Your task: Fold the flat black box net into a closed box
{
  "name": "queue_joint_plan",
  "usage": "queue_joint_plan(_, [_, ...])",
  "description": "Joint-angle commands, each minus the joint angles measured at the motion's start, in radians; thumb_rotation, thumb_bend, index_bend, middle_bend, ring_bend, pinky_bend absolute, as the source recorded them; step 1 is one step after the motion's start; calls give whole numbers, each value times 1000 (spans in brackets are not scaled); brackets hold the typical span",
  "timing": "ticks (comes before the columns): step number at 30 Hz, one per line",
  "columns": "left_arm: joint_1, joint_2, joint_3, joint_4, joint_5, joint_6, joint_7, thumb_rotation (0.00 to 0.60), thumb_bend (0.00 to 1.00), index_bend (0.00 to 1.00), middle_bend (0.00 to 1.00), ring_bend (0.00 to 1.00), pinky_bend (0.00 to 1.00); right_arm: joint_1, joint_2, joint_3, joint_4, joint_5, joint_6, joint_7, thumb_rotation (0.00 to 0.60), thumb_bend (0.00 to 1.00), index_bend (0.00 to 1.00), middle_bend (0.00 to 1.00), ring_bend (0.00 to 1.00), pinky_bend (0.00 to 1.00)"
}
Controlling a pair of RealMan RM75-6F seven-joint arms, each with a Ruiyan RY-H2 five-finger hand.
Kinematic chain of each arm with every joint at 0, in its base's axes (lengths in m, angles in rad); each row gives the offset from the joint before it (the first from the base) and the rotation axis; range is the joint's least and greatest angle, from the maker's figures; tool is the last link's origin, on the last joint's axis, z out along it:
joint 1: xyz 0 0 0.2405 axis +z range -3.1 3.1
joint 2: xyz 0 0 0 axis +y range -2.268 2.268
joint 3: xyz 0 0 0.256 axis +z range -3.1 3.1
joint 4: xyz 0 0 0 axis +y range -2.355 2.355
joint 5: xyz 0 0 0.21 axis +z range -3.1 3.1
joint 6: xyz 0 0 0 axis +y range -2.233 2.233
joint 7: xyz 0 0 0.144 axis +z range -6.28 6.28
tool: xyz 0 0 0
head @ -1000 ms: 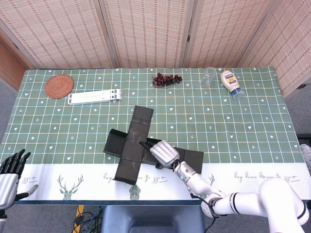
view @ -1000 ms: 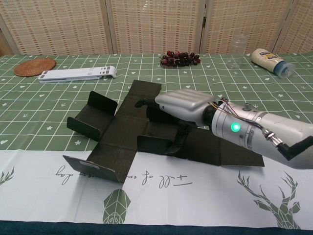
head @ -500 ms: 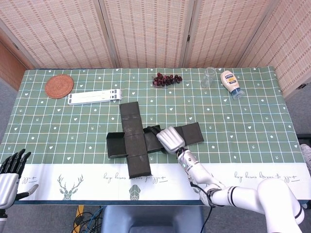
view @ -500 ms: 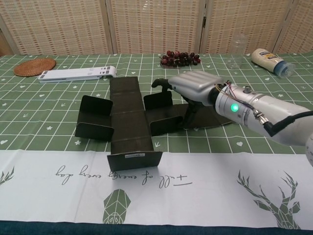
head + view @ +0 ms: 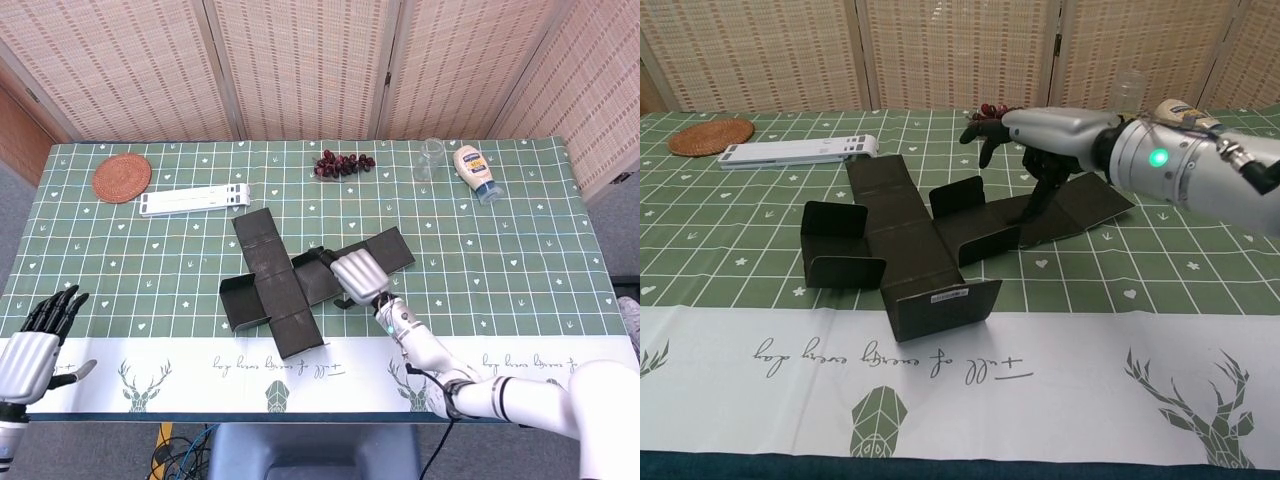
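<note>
So far: the task looks barely begun; this is a judgement from how the card lies.
Box net: the flat black cardboard box net (image 5: 290, 282) lies spread in a cross near the middle of the green patterned counter (image 5: 520, 250), towards its near edge.
Done: several flaps stand partly up, two on the left arm, two by the centre, one at the near end; no walls meet.
Left: every side must be raised and joined, then the lid panel brought over.
Right hand: the silver right hand (image 5: 1045, 135) is over the net's right arm, dark fingers (image 5: 980, 135) curled downward; the thumb seems to touch the card; I cannot tell whether it grips.
Left hand: the left hand (image 5: 40, 335) hangs off the counter's near-left corner, fingers spread, holding nothing.
</note>
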Motion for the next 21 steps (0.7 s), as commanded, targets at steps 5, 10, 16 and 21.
queue_joint_plan(5, [-148, -27, -8, 158, 103, -99, -165, 600, 142, 284, 196, 655, 712, -30, 239, 63, -191, 153, -31, 48, 600, 649, 86, 247, 831, 1000])
queue_joint_plan(10, [-226, -28, 15, 164, 119, -209, -222, 600, 142, 278, 213, 776, 843, 2, 312, 43, -194, 282, -90, 11, 600, 861, 86, 234, 832, 1000])
queue_joint_plan(16, [-287, -68, 30, 171, 105, -303, -224, 600, 143, 245, 213, 782, 848, 60, 312, -15, -130, 450, -121, -49, 600, 934, 86, 218, 832, 1000])
queue_joint_plan(21, [-319, -114, 25, 196, 76, -340, -236, 600, 142, 229, 213, 777, 847, 99, 286, -72, -52, 555, -131, -97, 600, 963, 86, 217, 832, 1000])
